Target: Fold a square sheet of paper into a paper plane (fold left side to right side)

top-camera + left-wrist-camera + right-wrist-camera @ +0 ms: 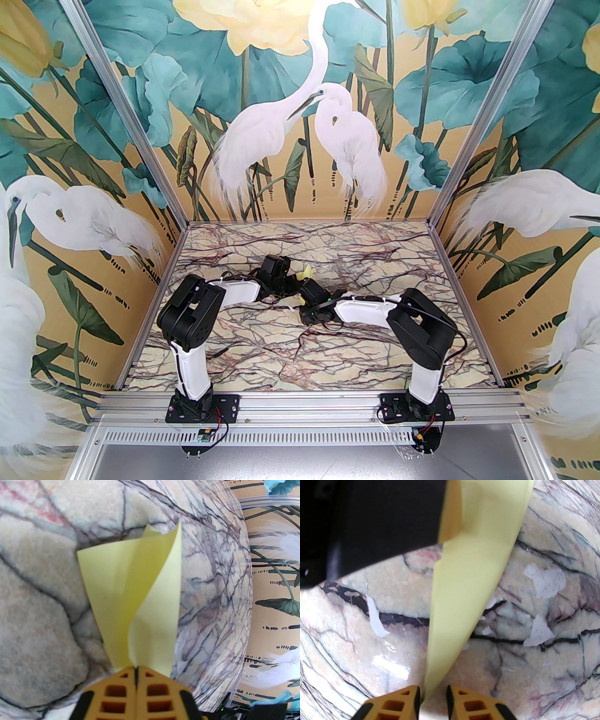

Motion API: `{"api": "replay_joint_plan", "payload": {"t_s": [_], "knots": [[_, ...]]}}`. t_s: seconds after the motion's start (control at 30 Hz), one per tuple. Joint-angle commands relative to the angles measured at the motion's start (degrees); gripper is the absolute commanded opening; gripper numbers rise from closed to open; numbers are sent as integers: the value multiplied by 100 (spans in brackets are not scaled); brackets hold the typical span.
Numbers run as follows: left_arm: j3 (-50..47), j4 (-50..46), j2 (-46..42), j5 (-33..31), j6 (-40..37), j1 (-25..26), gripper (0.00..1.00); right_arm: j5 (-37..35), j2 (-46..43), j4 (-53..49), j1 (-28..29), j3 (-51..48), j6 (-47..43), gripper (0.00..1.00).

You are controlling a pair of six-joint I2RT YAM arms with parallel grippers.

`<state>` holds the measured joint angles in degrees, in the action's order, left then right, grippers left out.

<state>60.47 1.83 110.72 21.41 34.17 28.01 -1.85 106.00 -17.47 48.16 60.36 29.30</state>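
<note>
From the top camera, the white-and-black left arm [234, 290] and right arm [365, 309] reach inward and meet over the middle of the veined, marble-patterned table [328, 370]. A corner of the pale yellow folded paper plane [307, 270] pokes up between their wrists.

In the left wrist view, the left gripper [136, 671] has its orange fingers pressed together on one end of the plane. The paper fans away from the tips in loose, partly opened flaps.

In the right wrist view, the plane runs as a narrow tapering strip from the left gripper's pinch at the top down to the right gripper [433, 692]. Its jaws stand slightly apart, with the pointed tip between them, lying against one finger [412, 695]. Small white paper scraps [546, 580] lie on the table beneath.
</note>
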Motion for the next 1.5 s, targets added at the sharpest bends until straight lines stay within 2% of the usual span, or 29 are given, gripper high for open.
{"api": "replay_joint_plan", "payload": {"t_s": [0.0,0.27,0.47,0.57,0.7,0.83,1.07,1.47], "knots": [[146,-155,191,143,-200,-50,4,-184,-55,-274,-8,-190,-98,27],[179,-130,321,149,-219,-49,4,7,-227,-131,-28,-296,-106,29],[168,-112,295,153,-201,-47,4,1221,-831,801,-442,-831,269,32],[162,-95,302,153,-192,-50,4,1927,-984,1495,-773,-1133,664,27],[167,-78,325,179,-166,-50,4,2833,-844,2399,-1184,-1418,1256,11],[176,-68,337,188,-157,-50,4,3383,-578,3282,-1372,-1610,1820,6],[158,-46,356,197,-132,-50,4,3836,-11,4371,-1438,-1802,2498,6],[106,2,393,197,-121,-50,4,3940,261,5098,-1510,-2101,2857,8]]}}
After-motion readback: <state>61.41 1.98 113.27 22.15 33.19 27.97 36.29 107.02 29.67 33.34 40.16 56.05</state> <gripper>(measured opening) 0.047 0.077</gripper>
